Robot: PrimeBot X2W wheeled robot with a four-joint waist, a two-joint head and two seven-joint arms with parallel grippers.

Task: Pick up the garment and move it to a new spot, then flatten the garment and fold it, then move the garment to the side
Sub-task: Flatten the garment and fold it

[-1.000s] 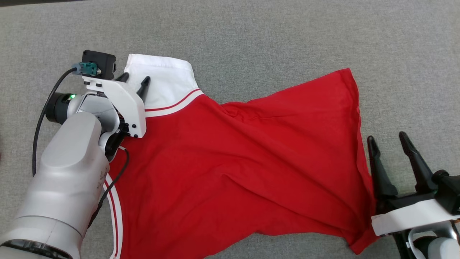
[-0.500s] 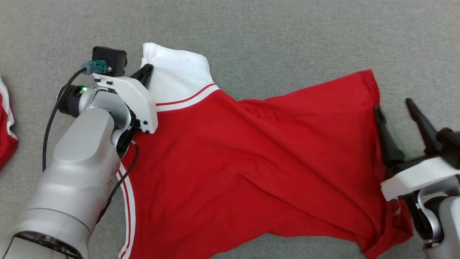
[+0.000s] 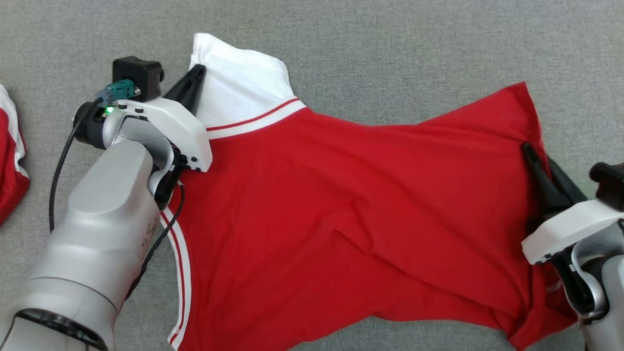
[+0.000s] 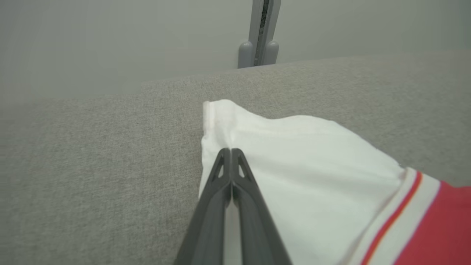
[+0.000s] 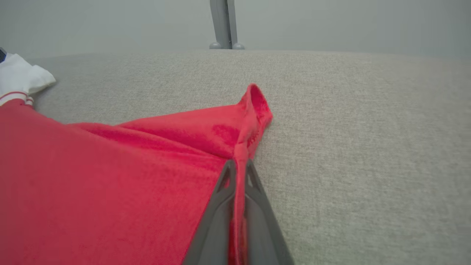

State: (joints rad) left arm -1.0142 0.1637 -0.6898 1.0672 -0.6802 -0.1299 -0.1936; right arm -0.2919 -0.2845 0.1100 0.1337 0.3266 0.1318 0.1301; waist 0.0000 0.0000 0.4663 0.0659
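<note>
No legible text; tiny marks on left forearm, garment unreadable.

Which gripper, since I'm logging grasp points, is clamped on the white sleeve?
The left gripper: shut on the white sleeve, whereas the right gripper pinches the red edge.

A red-and-white cloth is lying at the left of the grey woven surface. A grey post is standing beyond its far edge.
</note>
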